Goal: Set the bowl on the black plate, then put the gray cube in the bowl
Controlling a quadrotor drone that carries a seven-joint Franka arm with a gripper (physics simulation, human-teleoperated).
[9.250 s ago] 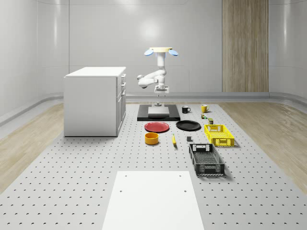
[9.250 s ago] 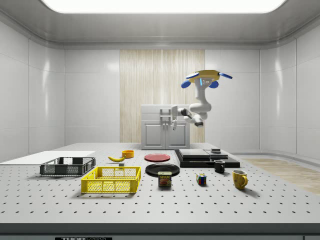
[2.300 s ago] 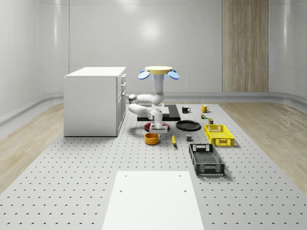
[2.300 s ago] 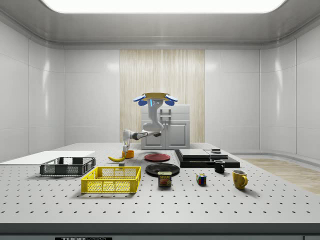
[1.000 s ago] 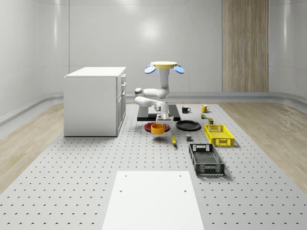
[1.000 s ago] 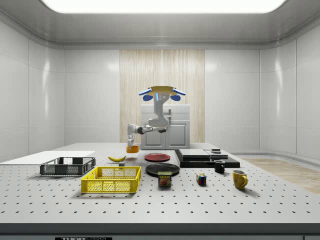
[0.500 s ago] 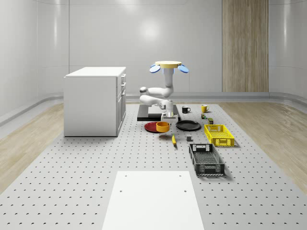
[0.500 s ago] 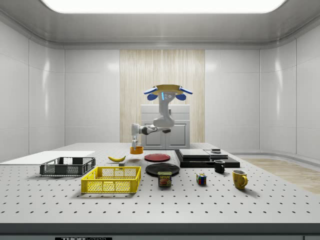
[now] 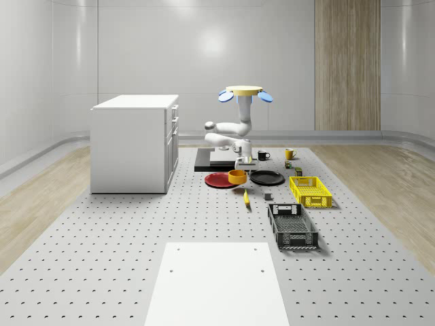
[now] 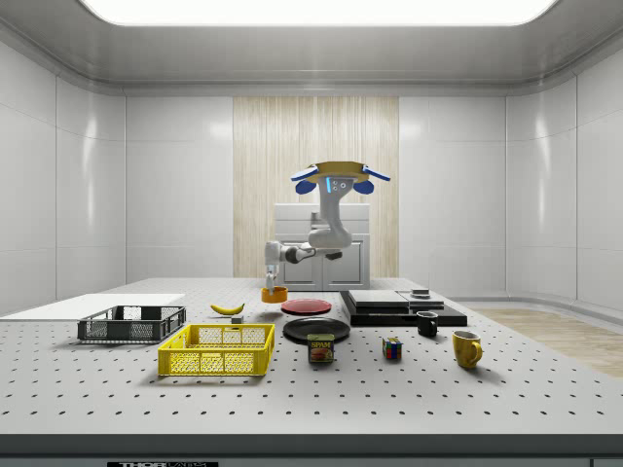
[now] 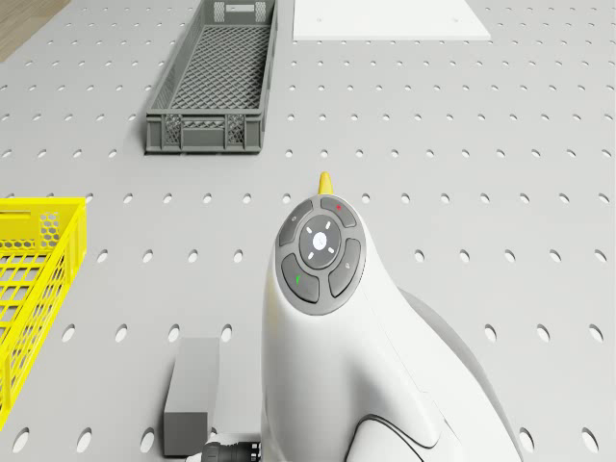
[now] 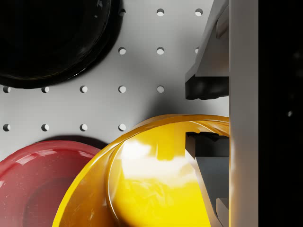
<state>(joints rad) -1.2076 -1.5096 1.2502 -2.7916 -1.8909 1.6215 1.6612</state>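
Note:
The drone (image 9: pixel 245 92) hovers over the table behind the two plates, its arm reaching down. My gripper (image 9: pixel 242 166) is shut on the rim of the orange-yellow bowl (image 9: pixel 237 176), which hangs just above the table between the red plate (image 9: pixel 219 180) and the black plate (image 9: pixel 267 178). In the wrist view one finger (image 12: pixel 208 87) is outside the rim and the other inside the bowl (image 12: pixel 156 184), with the black plate (image 12: pixel 52 38) a short gap away. From the side the bowl (image 10: pixel 275 293) hangs under the gripper (image 10: pixel 270 281). The gray cube (image 9: pixel 268 197) lies on the table in front of the black plate.
A banana (image 9: pixel 246 197) lies beside the cube. A yellow crate (image 9: pixel 310 191) and a dark crate (image 9: pixel 292 226) stand at the whole-scene view's right. A white cabinet (image 9: pixel 134 142) is at its left, a black platform (image 9: pixel 224 161) and mugs (image 9: pixel 264 155) behind, a white sheet (image 9: pixel 216 282) in front.
The drone and arm have carried the bowl toward the whole-scene view's right, from over the red plate's front edge to the gap beside the black plate. The grip has stayed shut.

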